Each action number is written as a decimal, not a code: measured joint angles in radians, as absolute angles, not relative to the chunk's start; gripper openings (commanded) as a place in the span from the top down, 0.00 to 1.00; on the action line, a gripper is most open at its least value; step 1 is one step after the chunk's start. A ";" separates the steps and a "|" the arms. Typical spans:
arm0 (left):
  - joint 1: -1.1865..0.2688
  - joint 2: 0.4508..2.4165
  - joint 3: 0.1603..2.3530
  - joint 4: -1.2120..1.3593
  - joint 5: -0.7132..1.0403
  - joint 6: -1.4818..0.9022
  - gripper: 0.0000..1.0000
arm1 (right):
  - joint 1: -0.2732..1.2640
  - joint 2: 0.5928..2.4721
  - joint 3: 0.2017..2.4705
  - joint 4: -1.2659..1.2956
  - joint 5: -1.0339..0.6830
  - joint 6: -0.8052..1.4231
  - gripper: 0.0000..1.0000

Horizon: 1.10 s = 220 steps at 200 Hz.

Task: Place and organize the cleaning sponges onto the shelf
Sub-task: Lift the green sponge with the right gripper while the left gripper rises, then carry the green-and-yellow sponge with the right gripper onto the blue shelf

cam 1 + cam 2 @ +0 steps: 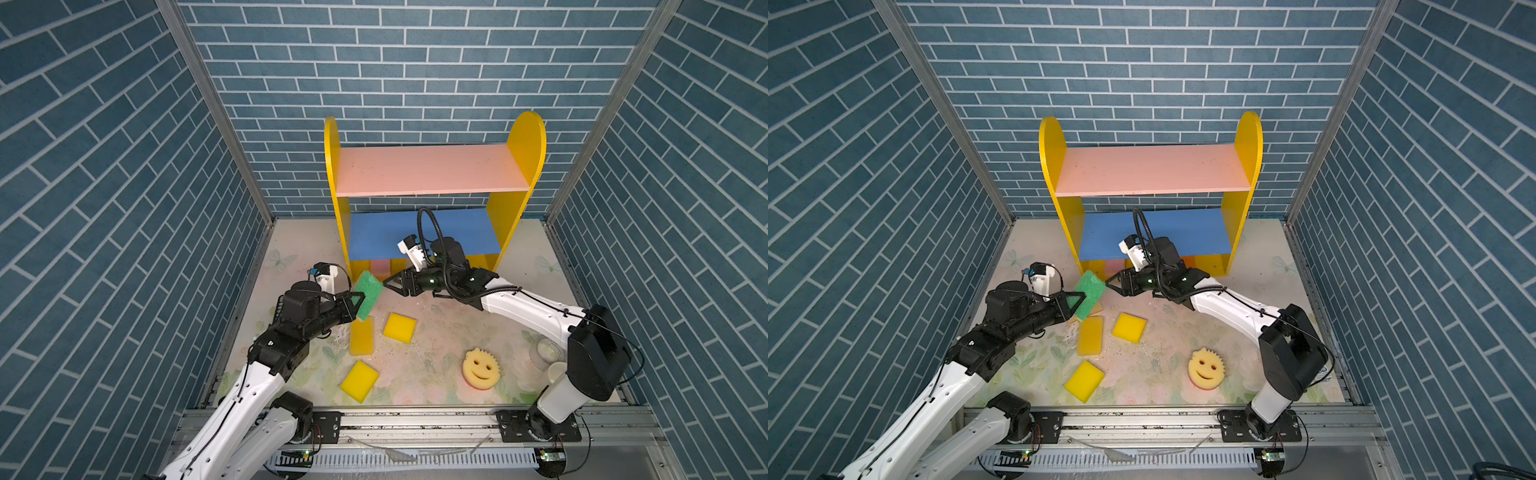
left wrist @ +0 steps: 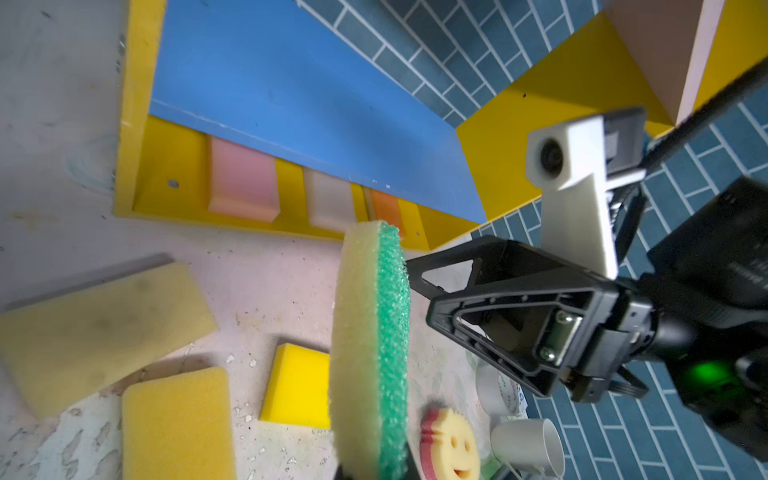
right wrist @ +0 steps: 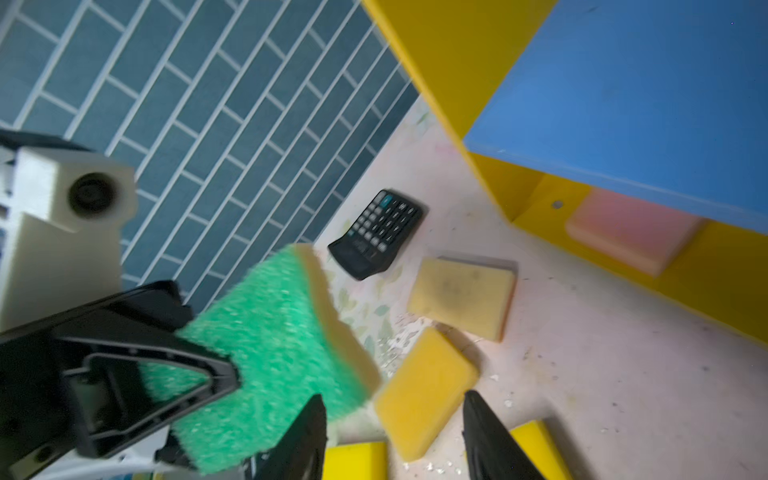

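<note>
My left gripper (image 1: 357, 305) is shut on one end of a green-and-tan sponge (image 1: 368, 291), held on edge above the table just in front of the shelf (image 1: 428, 170). My right gripper (image 1: 388, 284) stands open just beside the sponge's other end, apart from it (image 3: 394, 395). Pink (image 2: 243, 178), whitish (image 2: 330, 201) and orange (image 2: 384, 205) sponges lie on the shelf's yellow base. On the table lie three yellow sponges (image 1: 400, 327) (image 1: 361, 336) (image 1: 359, 381), a tan one (image 3: 461, 295) and the smiley-face sponge (image 1: 481, 368).
A black calculator (image 3: 376, 232) lies on the table near the left wall. A white cup (image 2: 528, 449) and a tape roll (image 1: 546, 351) sit at the front right by the right arm's base. The shelf's pink and blue boards are bare.
</note>
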State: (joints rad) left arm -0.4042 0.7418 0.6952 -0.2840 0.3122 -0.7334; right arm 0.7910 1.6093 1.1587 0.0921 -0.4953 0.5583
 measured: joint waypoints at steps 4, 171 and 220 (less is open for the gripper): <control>-0.404 0.735 0.695 -0.281 0.299 -0.738 1.00 | 0.788 1.604 1.137 0.126 -0.479 0.582 0.42; -0.402 0.580 0.590 -0.009 0.045 -0.769 1.00 | 0.973 1.821 1.181 0.661 -0.556 0.887 0.42; -0.402 0.582 0.590 0.005 0.037 -0.768 0.98 | 0.974 1.813 1.160 0.698 -0.548 0.890 0.47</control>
